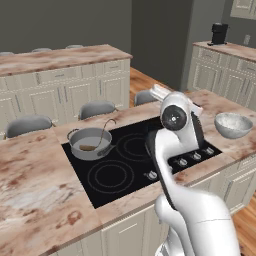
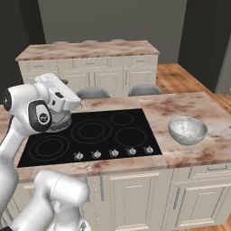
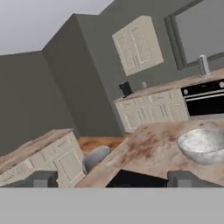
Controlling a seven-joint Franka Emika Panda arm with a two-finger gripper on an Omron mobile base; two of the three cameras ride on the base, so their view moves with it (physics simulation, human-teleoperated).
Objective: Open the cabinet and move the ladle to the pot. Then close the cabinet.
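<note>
The ladle [image 1: 105,133] rests in the grey pot [image 1: 82,139] on the left rear burner of the black cooktop, its thin curved handle leaning out over the rim and its brown bowl on the pot's bottom. In the right base view my arm covers most of the pot [image 2: 63,122]. The cream upper cabinet [image 3: 138,43] hangs on the far grey wall with its doors shut, well away from my hand. My gripper [image 3: 113,179] is open, raised above the island and turned toward that wall, and nothing lies between its fingertips [image 3: 41,179].
A speckled white bowl [image 1: 233,125] stands on the counter to the right of the cooktop [image 1: 125,165]. Grey stools [image 1: 97,108] line the island's far side. A black coffee machine [image 3: 125,89] and a wall oven [image 3: 203,98] stand at the far counter.
</note>
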